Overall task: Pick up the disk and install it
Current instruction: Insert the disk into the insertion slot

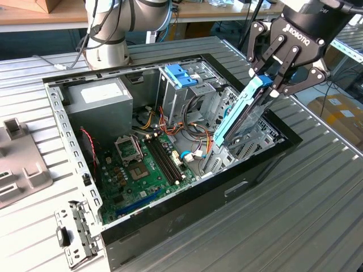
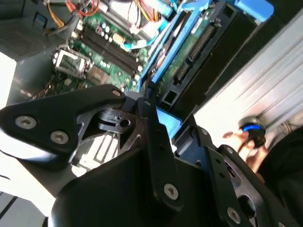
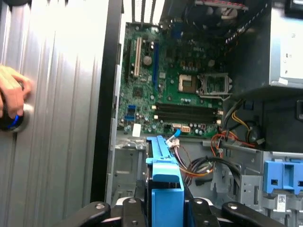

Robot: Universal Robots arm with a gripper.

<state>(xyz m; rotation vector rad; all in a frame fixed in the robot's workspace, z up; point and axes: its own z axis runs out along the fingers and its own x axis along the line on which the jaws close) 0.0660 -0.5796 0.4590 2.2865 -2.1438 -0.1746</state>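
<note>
Black two-finger gripper (image 1: 270,84): jaws clamped on upper end of disk (image 1: 239,113), a flat rectangular grey metal drive w/ bright blue plastic side rails. Disk hangs tilted below the jaws, lower end inside the open black computer case (image 1: 255,170). In second wrist view the disk (image 2: 189,56) shows a green circuit board & black connector beside a blue rail. In first wrist view its blue end (image 3: 165,189) sits btwn the jaws. Beyond disk tip: green motherboard (image 1: 142,164). A person's hand (image 3: 12,101) lies on the ribbed metal table (image 3: 61,118), well apart from the jaws.
</note>
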